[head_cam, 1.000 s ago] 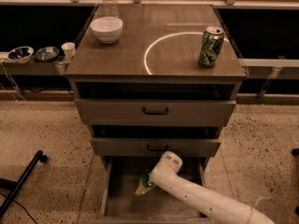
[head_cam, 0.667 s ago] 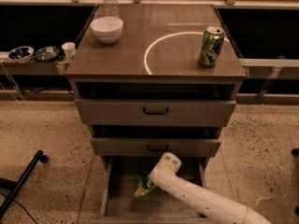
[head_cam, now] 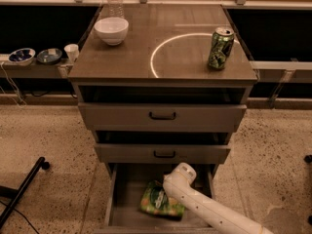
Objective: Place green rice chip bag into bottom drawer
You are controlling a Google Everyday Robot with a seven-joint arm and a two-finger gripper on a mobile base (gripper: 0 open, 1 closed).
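Observation:
The green rice chip bag [head_cam: 157, 201] lies flat on the grey floor of the open bottom drawer [head_cam: 127, 184], towards the middle front. My white arm [head_cam: 204, 206] reaches in from the lower right, its rounded wrist above the drawer's right half. My gripper [head_cam: 168, 189] sits at the arm's end, right over the bag's right edge and mostly hidden by the wrist. The arm covers the bag's right side.
The two upper drawers [head_cam: 162, 116] with black handles stand slightly open. A white bowl [head_cam: 111, 30] and a green patterned can [head_cam: 220, 48] stand on the cabinet top. Small bowls and a cup [head_cam: 71, 52] sit on a shelf at left. A black leg [head_cam: 22, 193] lies on the floor at left.
The bag has come down from a tilted pose near the arm's end and now lies flat on the drawer floor. The arm has barely shifted.

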